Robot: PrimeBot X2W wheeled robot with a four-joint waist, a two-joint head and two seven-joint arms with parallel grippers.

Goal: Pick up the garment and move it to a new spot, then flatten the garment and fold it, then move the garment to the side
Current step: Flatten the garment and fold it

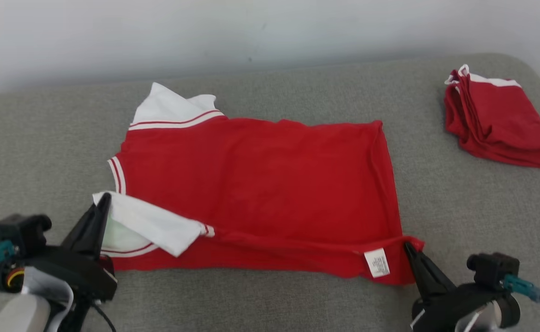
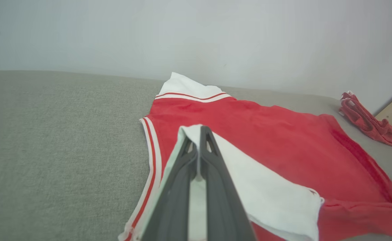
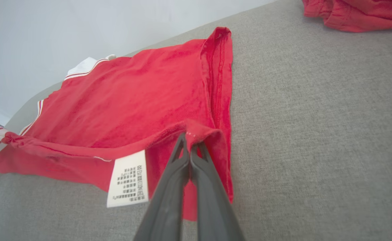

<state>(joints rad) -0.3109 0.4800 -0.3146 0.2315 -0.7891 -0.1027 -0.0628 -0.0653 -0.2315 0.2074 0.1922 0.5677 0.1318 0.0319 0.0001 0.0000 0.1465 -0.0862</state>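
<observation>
The red garment [image 1: 261,184] is lying spread across the grey cushion [image 1: 44,138]. The left gripper [image 1: 105,198] jaws are pinching its white sleeve [image 1: 159,226], and the right gripper [image 1: 407,246] jaws are pinching the near hem corner [image 1: 415,241].

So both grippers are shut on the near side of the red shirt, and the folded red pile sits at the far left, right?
No: the folded red pile sits at the far right, as the head view shows. The left gripper and right gripper are shut on the near side of the red shirt.
</observation>
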